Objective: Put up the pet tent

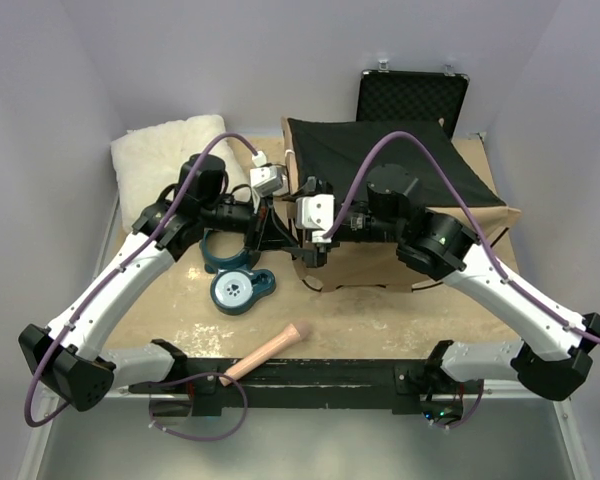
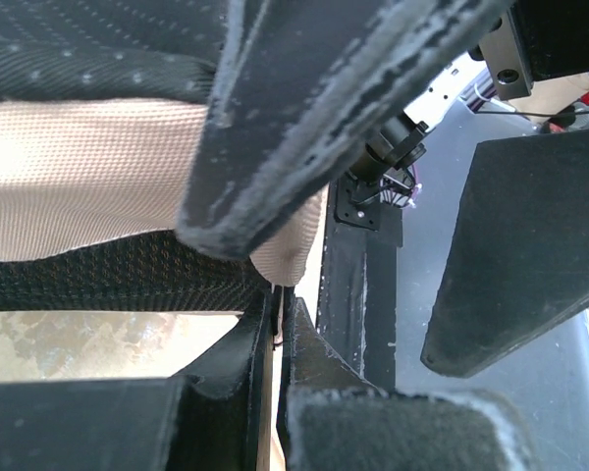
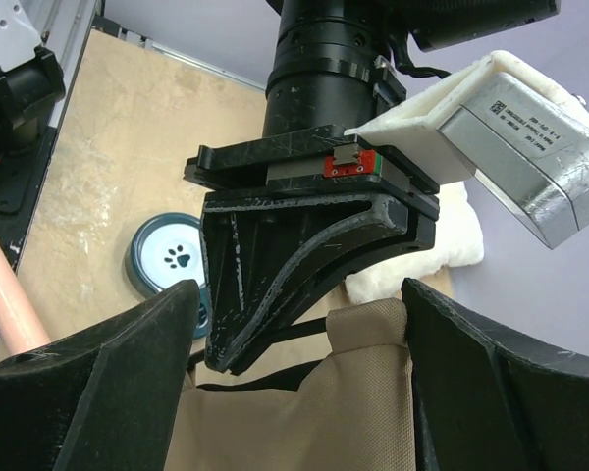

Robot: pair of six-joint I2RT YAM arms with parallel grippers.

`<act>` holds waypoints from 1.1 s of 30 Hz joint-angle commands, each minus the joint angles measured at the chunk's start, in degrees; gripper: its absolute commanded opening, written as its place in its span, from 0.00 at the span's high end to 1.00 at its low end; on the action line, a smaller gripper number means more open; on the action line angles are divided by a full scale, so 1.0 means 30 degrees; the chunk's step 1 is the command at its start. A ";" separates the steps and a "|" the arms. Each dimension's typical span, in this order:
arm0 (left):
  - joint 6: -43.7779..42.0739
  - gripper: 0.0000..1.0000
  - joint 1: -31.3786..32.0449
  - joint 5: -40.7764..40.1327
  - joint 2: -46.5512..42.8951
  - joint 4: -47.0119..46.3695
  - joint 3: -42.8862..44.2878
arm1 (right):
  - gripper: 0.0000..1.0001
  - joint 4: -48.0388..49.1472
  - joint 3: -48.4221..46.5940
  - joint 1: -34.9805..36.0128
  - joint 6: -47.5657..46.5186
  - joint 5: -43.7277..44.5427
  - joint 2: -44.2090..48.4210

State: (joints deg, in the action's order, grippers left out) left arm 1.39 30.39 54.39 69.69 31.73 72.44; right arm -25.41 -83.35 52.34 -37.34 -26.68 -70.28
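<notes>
Unfolding stage: left gripper (image 3: 231, 358) clamps the tan edge of the pet tent (image 3: 358, 412), right gripper (image 1: 308, 248) gapes empty beside it. It probably needs its own hold next, then spread.

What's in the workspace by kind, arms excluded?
pet tent: 1
white pillow: 1
black case: 1
teal round pet dishes: 2
peach stick: 1
Total: 6
</notes>
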 commanded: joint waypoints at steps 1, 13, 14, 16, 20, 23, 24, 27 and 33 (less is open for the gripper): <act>0.0943 1.00 -0.0345 0.0150 0.0237 -0.0291 0.0666 | 0.13 -0.0703 0.0244 0.0337 0.0519 -0.0747 0.0750; 0.8665 1.00 -0.1223 0.2083 0.0062 -0.7455 0.0932 | 0.02 0.1701 -0.1985 -0.0483 0.3133 0.2207 0.2593; 0.9693 1.00 -0.1427 0.2259 0.0003 -0.8659 0.0727 | 0.02 0.1731 -0.1634 -0.0483 0.2754 0.2734 0.3177; 1.1861 1.00 -0.1866 0.2464 0.0060 -1.1439 0.0579 | 0.02 0.1178 -0.1280 -0.0483 0.1701 0.2974 0.4290; 1.8062 1.00 -0.3097 0.2729 0.0937 -1.7439 0.0171 | 0.02 -0.1136 -0.0842 -0.0832 0.1752 0.3005 0.5114; 1.9661 1.00 -0.3479 0.1240 0.1757 -1.7347 0.1130 | 0.02 -0.2072 0.1556 -0.0951 0.1989 0.3090 0.6284; 2.0215 1.00 -0.3625 0.1032 0.1992 -1.7459 0.1396 | 0.03 -0.2483 0.2346 -0.0980 0.2018 0.3381 0.6665; 2.1536 1.00 -0.4094 0.0738 0.2637 -1.8131 0.1925 | 0.03 -0.3713 0.4136 -0.1010 0.0647 0.3268 0.8130; 2.2271 1.00 -0.4447 0.1292 0.3399 -1.8778 0.2131 | 0.07 -0.6409 0.6658 -0.1010 -0.4214 0.4409 1.0971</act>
State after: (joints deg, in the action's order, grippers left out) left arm 63.46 17.74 58.92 79.79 -18.46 75.55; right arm -37.93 -65.84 49.47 -38.54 -16.82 -43.07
